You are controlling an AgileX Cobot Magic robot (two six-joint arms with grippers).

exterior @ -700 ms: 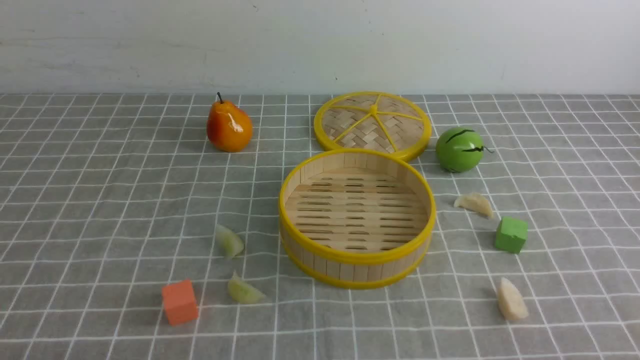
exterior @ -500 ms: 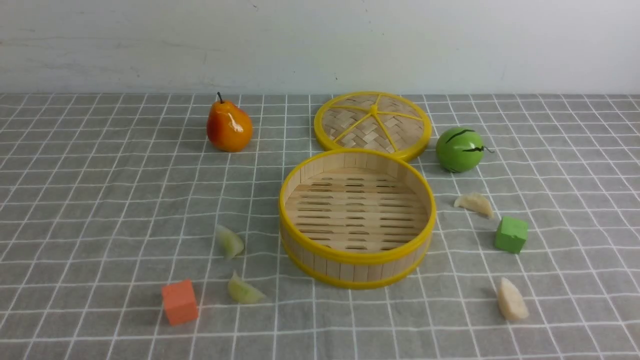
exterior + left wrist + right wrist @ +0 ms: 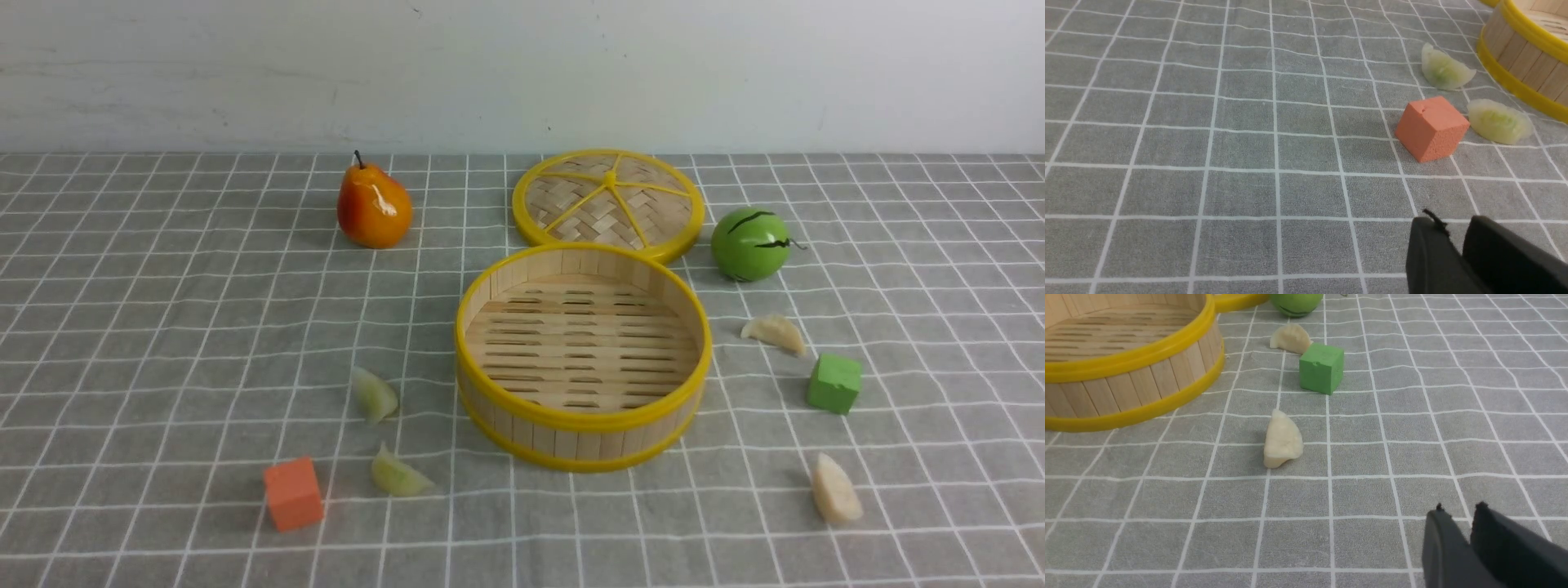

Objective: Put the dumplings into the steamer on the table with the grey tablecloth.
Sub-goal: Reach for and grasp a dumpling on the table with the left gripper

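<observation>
The steamer (image 3: pixel 583 420) stands empty in the middle of the grey tablecloth (image 3: pixel 163 327). Two pale green dumplings lie to its left: one (image 3: pixel 374 394) farther, one (image 3: pixel 397 474) nearer; both show in the left wrist view (image 3: pixel 1445 70) (image 3: pixel 1499 121). Two cream dumplings lie to its right: one (image 3: pixel 774 333) farther, one (image 3: pixel 835 489) nearer; both show in the right wrist view (image 3: pixel 1291 339) (image 3: pixel 1282 440). My left gripper (image 3: pixel 1453 222) and right gripper (image 3: pixel 1458 509) are part open and empty, above the cloth, short of the dumplings. Neither shows in the front view.
An orange cube (image 3: pixel 293 492) sits by the green dumplings, a green cube (image 3: pixel 834 382) between the cream ones. The woven lid (image 3: pixel 608 203) lies behind the steamer. A toy pear (image 3: pixel 374 207) and a green ball-like fruit (image 3: pixel 749 243) stand at the back.
</observation>
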